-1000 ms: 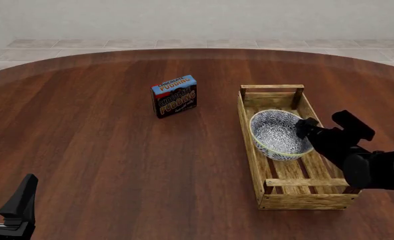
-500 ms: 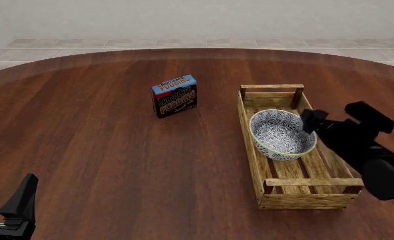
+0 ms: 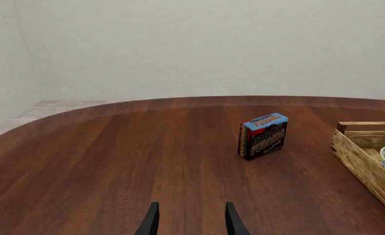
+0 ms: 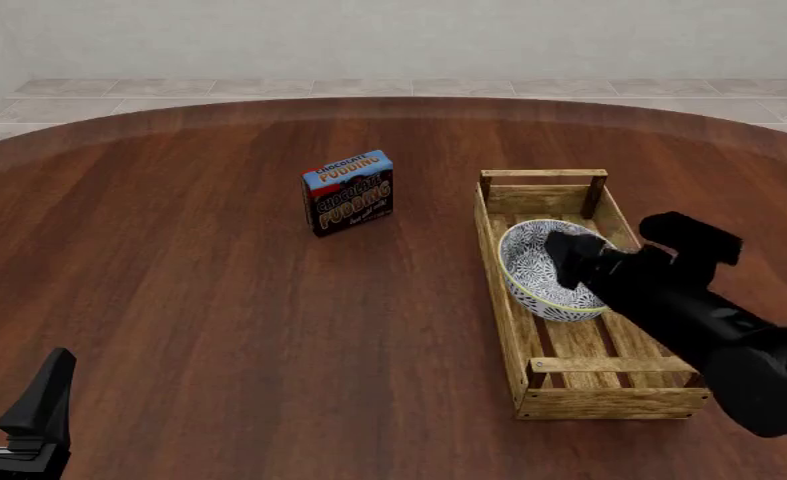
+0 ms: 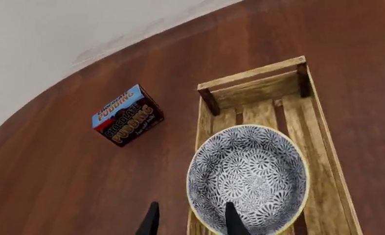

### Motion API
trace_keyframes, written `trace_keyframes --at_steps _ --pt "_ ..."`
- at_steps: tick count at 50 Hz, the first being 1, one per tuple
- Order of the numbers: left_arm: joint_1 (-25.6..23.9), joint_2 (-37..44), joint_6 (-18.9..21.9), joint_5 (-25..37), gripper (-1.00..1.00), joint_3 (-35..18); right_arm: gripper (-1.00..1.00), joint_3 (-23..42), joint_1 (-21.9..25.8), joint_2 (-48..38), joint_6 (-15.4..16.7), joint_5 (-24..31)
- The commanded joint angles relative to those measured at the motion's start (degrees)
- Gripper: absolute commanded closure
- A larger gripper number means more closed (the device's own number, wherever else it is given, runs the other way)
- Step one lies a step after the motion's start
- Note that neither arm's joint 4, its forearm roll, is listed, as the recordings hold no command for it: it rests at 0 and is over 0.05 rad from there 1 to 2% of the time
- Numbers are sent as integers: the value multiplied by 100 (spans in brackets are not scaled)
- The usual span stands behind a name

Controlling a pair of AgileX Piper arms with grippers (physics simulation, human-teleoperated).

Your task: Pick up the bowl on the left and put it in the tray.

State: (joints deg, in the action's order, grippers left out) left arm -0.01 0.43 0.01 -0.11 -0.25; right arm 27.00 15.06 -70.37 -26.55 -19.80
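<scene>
Now the round white bowl with the dark blue flower pattern (image 4: 540,272) sits inside the long light-wood slatted crate (image 4: 505,300).

It rests on the crate's slats, nearer the far end than the near end. The black right claw (image 4: 567,262) hangs over the bowl; in the right wrist view its two fingers (image 5: 230,223) are spread apart, one over the bowl's rim and one out past the crate's side, holding nothing. A small chocolate pudding box (image 4: 349,192) stands well apart from the crate, on the brown wooden table (image 4: 206,300). The black left claw (image 3: 189,223) is far from the crate, spread open over bare table.
</scene>
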Motion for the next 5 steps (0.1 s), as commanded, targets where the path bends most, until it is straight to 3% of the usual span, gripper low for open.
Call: trace_keyframes --at_steps 1,4,5 --pt "0 -1 -1 0 -100 0 -100 -91 921 -231 557 -198" --pt "0 0 -1 0 -100 0 -100 -195 1168 -145 1401 -181" --pt "0 -1 0 0 -100 0 -100 -259 1235 -236 1923 -248"
